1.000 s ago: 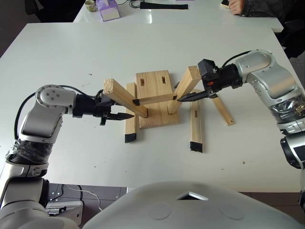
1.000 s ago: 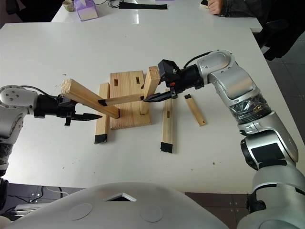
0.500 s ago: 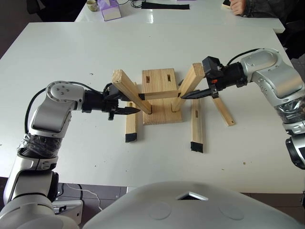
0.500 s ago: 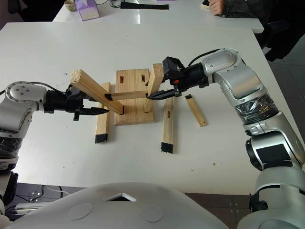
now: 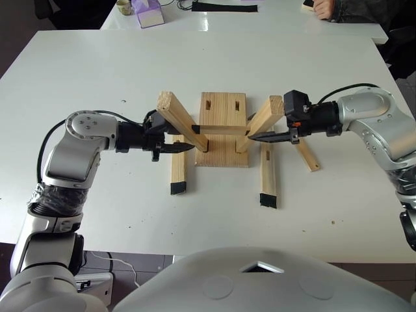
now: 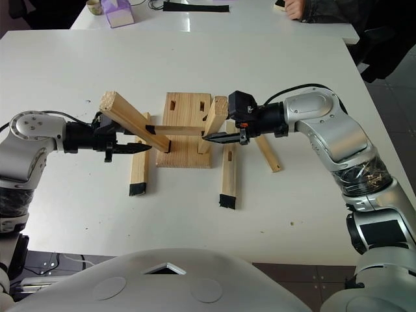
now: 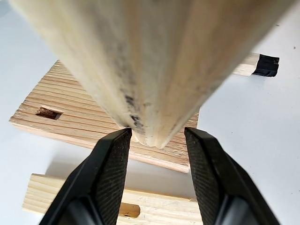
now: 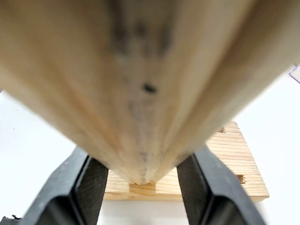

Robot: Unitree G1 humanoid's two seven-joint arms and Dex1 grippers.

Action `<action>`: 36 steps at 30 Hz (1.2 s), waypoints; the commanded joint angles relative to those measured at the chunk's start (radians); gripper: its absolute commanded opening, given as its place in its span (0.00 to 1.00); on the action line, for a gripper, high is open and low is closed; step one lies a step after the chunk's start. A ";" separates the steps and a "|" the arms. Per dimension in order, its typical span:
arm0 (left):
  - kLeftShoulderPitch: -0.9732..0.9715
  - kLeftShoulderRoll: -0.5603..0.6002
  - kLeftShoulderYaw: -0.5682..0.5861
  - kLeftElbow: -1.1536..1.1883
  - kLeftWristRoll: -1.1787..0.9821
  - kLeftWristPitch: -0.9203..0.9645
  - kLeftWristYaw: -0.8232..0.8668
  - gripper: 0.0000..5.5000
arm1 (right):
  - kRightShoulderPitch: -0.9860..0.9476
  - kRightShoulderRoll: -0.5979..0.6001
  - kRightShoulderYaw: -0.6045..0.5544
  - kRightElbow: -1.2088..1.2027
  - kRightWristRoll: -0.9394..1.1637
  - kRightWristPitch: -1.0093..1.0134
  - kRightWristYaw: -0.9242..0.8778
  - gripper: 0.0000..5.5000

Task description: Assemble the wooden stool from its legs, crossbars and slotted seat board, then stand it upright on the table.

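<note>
left leg (image 5: 182, 121), right leg (image 5: 261, 121) gripped | table (image 5: 97, 65) edges well clear

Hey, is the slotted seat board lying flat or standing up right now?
Lying flat: the seat board rests face-up on the table, both slots showing from above.

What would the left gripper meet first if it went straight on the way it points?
Probably the seat board, just beyond the left gripper and the lower end of the leg it holds. Its height over the board is unclear, so it might instead skim above it.
</note>
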State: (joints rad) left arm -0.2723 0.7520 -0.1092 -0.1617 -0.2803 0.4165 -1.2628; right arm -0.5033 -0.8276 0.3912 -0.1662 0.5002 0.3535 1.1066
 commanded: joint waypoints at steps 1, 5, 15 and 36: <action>-0.031 -0.063 -0.052 -0.073 -0.073 -0.102 -0.073 0.38 | 0.034 0.064 0.092 0.007 -0.098 0.074 -0.009 0.37; -0.041 -0.036 -0.039 -0.016 -0.049 -0.146 -0.083 0.38 | 0.019 0.066 0.055 0.002 -0.074 0.086 0.001 0.46; -0.023 -0.001 0.018 0.007 -0.056 -0.177 -0.085 0.38 | 0.014 0.065 -0.043 0.013 -0.096 0.122 0.043 0.58; 0.182 0.098 0.041 -0.012 0.002 -0.299 -0.066 0.38 | 0.254 -0.030 -0.173 -0.011 -0.215 0.013 0.043 0.58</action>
State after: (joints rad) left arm -0.1359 0.8518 -0.0506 -0.1551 -0.2933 0.1292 -1.3492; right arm -0.2817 -0.8446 0.2260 -0.1783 0.3049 0.3856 1.1473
